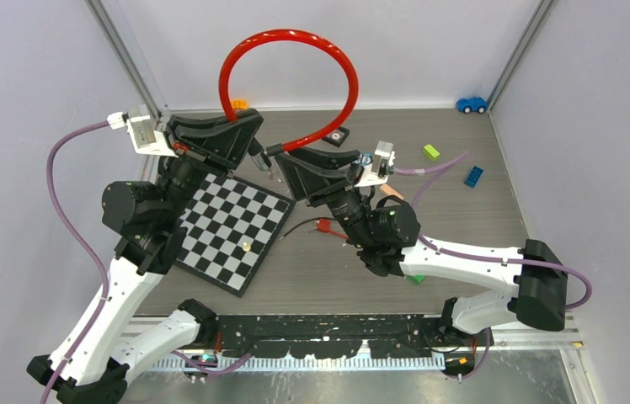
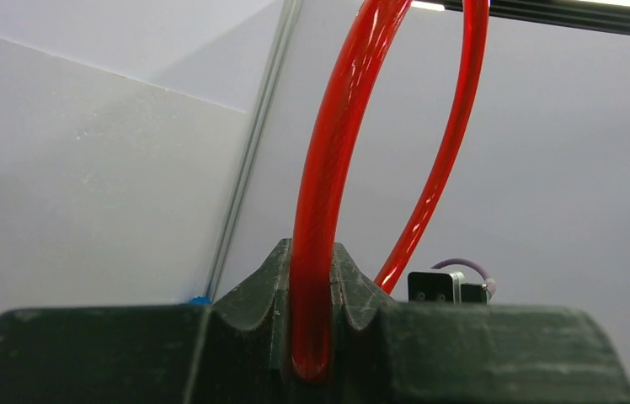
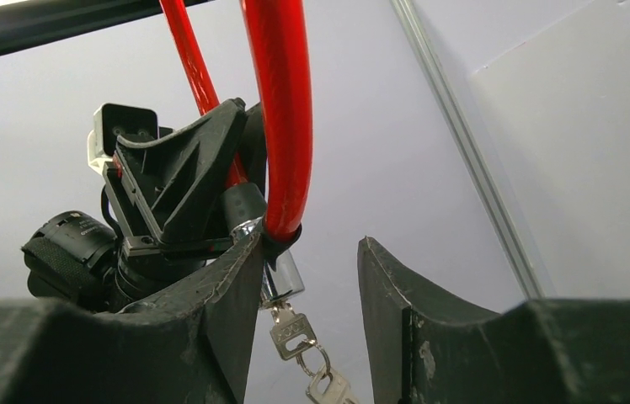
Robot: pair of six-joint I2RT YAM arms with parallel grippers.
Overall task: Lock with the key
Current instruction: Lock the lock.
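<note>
A red cable lock (image 1: 295,38) arches up over the back of the table. My left gripper (image 2: 312,261) is shut on one leg of the cable (image 2: 328,194); in the top view that gripper (image 1: 254,141) is at the loop's left foot. The chrome lock cylinder (image 3: 280,276) hangs at the end of that same leg. A silver key (image 3: 288,330) sits in it, with a ring and a second key (image 3: 328,389) dangling below. My right gripper (image 3: 310,248) is open. The cylinder is beside its left finger (image 3: 227,286), and nothing is gripped.
A checkerboard (image 1: 232,227) lies under the left arm. A red clip with a black wire (image 1: 324,225), a small black block (image 1: 336,135), a green brick (image 1: 431,151), a blue brick (image 1: 472,175) and a blue toy car (image 1: 471,104) are scattered on the table.
</note>
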